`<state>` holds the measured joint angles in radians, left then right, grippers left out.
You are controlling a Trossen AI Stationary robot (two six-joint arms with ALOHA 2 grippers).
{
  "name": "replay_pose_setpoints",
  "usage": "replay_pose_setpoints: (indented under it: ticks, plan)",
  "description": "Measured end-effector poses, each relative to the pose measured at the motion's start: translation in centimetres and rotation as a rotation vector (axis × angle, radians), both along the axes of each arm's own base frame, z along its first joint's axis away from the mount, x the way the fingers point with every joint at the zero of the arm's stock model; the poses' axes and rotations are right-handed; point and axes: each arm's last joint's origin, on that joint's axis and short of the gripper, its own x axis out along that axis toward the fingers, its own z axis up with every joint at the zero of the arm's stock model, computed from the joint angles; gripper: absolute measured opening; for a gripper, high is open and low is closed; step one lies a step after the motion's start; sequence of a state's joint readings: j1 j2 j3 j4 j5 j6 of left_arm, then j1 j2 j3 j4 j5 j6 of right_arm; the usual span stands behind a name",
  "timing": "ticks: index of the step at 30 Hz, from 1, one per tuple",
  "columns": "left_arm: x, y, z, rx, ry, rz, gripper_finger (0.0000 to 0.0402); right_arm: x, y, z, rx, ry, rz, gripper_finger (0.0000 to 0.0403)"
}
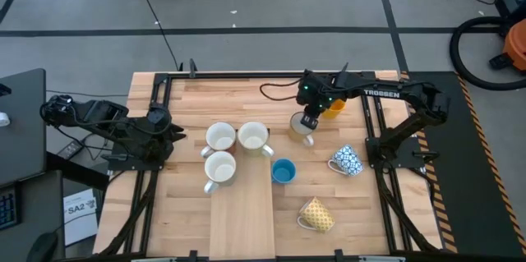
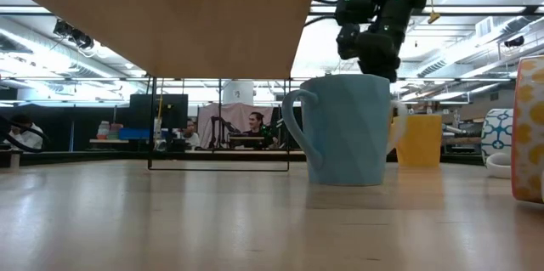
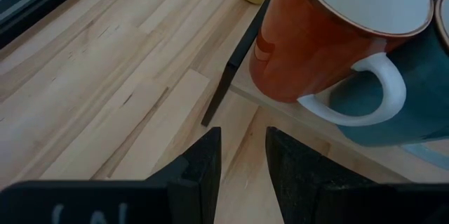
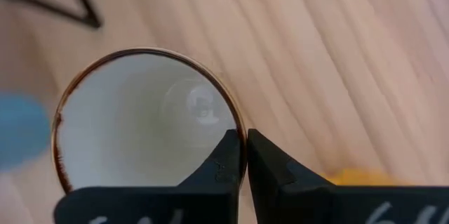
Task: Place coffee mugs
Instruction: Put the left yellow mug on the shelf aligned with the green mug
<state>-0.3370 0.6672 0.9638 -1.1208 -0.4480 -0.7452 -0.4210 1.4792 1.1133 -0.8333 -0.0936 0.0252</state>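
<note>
My right gripper (image 1: 308, 121) is shut on a cream mug with a brown rim (image 4: 140, 119) at the table's middle right. A plain yellow mug (image 1: 333, 108) stands just beyond it. An orange mug (image 3: 330, 34) and a dark teal mug (image 3: 393, 112) stand upright on a raised board ahead of my left gripper (image 3: 242, 143), which is open at the table's left with nothing between its fingers. A bright blue mug (image 1: 283, 171) stands upright. The blue-and-white patterned mug (image 1: 347, 161) and the yellow patterned mug (image 1: 316, 214) lie on their sides. My right gripper pinches the cream mug's rim (image 4: 240, 127), one finger (image 4: 223, 162) inside the cup and the other (image 4: 272, 169) outside. The fingers come from above, pointing steeply down. The mug is upright, mouth up; the blue mug hides its base in the low view.
A pale raised board (image 1: 242, 213) runs from the table's middle to its near edge. Black frame rails (image 1: 156, 89) border the table at left and right. A black cable (image 1: 279, 89) lies at the far side. People sit in the room beyond.
</note>
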Motion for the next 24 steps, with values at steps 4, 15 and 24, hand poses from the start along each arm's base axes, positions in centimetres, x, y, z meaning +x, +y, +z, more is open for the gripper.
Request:
replay_pose_setpoints:
  ticks: [4,15,24]
  plan:
    - [0.0,0.0,0.0,0.0,0.0,0.0,0.0119,-0.03,0.07,-0.02,-0.02,0.004,0.095,0.0025]
    - [0.0,0.0,0.0,0.0,0.0,0.0,0.0119,0.38,-0.14,0.15,-0.054,-0.038,0.102,0.0047]
    - [0.0,0.0,0.0,0.0,0.0,0.0,0.0119,0.82,-0.33,0.38,-0.077,-0.086,0.095,0.0097]
